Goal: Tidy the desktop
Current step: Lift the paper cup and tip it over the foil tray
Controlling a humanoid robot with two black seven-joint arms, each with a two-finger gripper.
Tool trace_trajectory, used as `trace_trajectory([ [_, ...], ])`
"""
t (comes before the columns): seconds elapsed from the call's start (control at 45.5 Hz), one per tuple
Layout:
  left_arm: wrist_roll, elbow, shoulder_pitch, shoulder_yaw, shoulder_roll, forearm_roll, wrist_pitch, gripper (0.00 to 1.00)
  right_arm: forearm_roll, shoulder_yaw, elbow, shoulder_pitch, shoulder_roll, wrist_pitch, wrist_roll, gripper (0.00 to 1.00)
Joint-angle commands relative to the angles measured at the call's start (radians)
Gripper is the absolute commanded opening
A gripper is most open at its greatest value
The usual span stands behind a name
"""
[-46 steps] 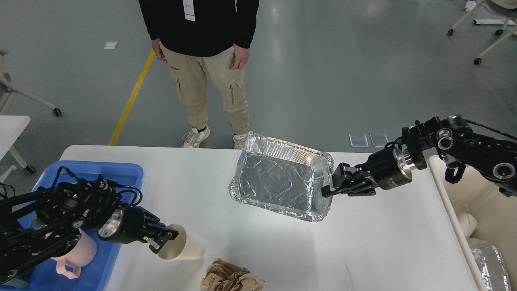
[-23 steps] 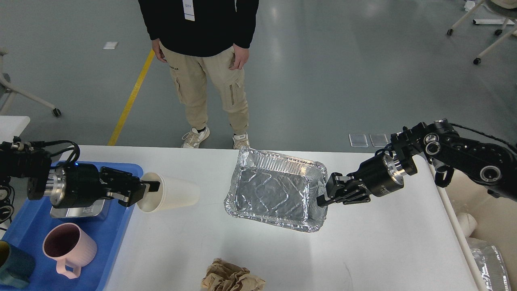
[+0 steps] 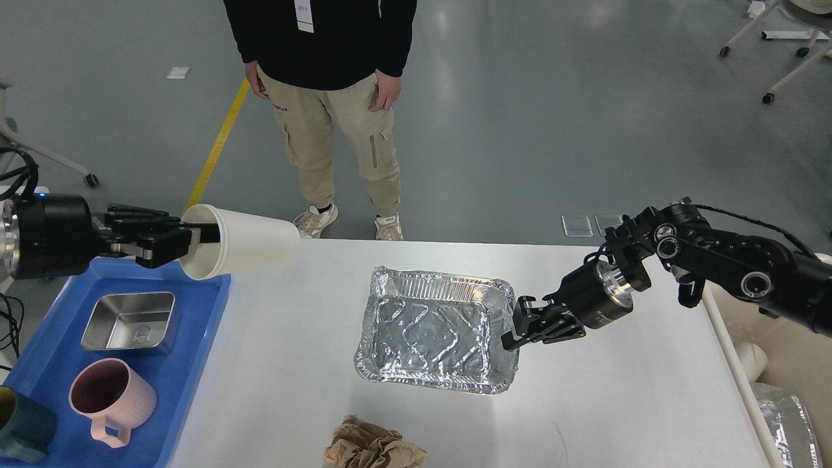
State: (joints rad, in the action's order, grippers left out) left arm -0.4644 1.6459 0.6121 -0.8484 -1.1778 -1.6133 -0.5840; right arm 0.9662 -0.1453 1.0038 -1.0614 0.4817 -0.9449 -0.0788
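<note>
Floor: grey polished concrete with a yellow line; a person (image 3: 328,84) in a black top and beige trousers stands just beyond the far edge of the worktop.
Worktop (image 3: 617,396): large white desktop with rounded corners, filling the lower half of the view; it carries the items below.
Blue tray (image 3: 188,364): on the left end of the worktop, holding three vessels.
Beige bin (image 3: 780,344): at the right edge, beside the worktop, with pale items inside.
Foil tray (image 3: 432,338): crinkled aluminium, rectangular, empty, at the centre of the worktop; whether its base rests fully on the surface cannot be told.
Right gripper (image 3: 513,328): fingers clamped on the right rim of the foil tray.
Left gripper (image 3: 185,237): fingers closed on the rim of the paper cup, one inside the mouth.
Paper cup (image 3: 244,239): white, lying sideways in the air above the tray's far corner, mouth toward the left.
Steel dish (image 3: 130,320): small, rectangular, empty, in the blue tray.
Pink mug (image 3: 112,400): upright in the blue tray, nearer than the steel dish.
Teal cup (image 3: 19,429): at the tray's near left corner, partly cut off.
Crumpled paper (image 3: 374,445): brown wad at the near edge of the worktop, well apart from the foil tray.
</note>
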Motion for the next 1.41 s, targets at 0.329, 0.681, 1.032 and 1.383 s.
trace_trajectory([
  [0.329,0.079,-0.06,0.345,0.049,0.248,-0.071,-0.269,0.08,-0.001,0.015,0.006,-0.037,-0.023,0.0,0.001,0.0],
  [0.681,0.095,-0.201,0.56,0.308,0.562,-0.235,-0.289,0.09,-0.003,0.015,0.012,-0.069,-0.023,0.0,0.001,0.0],
  [1.032,0.101,-0.354,0.589,0.319,0.816,-0.316,-0.286,0.1,-0.003,0.016,0.032,-0.069,-0.017,0.0,0.001,0.0],
  [1.383,0.142,-0.391,0.552,0.357,0.892,-0.316,-0.26,0.13,-0.003,0.018,0.045,-0.071,-0.011,-0.002,0.005,0.0],
])
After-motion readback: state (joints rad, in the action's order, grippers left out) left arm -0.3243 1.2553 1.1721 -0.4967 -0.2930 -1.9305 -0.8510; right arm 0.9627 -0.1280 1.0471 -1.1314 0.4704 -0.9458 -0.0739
